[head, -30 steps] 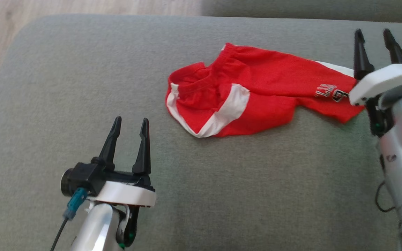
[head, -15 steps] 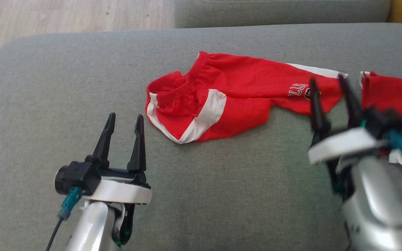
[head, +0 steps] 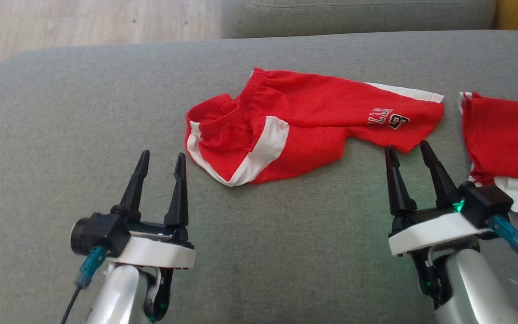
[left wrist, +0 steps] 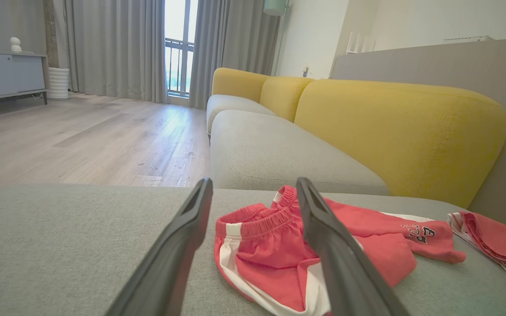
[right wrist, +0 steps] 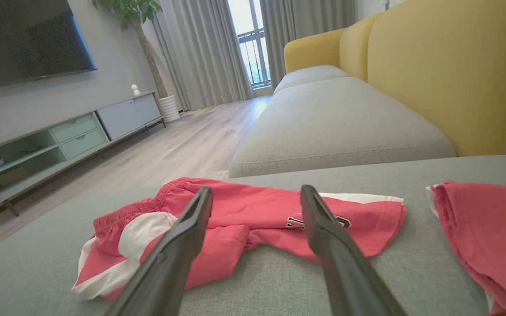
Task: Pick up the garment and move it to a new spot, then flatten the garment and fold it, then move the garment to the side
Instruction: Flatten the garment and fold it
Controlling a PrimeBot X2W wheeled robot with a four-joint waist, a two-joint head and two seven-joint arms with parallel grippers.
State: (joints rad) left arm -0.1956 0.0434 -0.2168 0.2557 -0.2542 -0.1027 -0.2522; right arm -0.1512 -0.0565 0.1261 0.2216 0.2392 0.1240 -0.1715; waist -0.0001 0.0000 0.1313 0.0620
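Note:
The garment (head: 313, 121) is a pair of red shorts with white side panels and a printed number. It lies crumpled on the grey cushion (head: 286, 252), waistband to the left and one leg stretched right. My left gripper (head: 162, 154) is open and empty, just left of and nearer than the waistband. My right gripper (head: 406, 146) is open and empty, its tips just short of the leg hem. In the left wrist view the garment (left wrist: 257, 245) lies past the open left gripper (left wrist: 254, 181). The right wrist view has the garment (right wrist: 253, 206) beyond the open right gripper (right wrist: 256, 188).
A second red and white cloth (head: 502, 135) lies at the cushion's right, close to my right wrist. A grey seat (left wrist: 279, 153) and yellow backrests (left wrist: 393, 127) stand beyond. Wood floor (head: 83, 22) lies past the cushion's far left edge.
My right gripper has drawn back from beside the garment's leg end toward me and stays open. The head camera shifted, bringing the second red cloth into view. The left gripper has stayed put.

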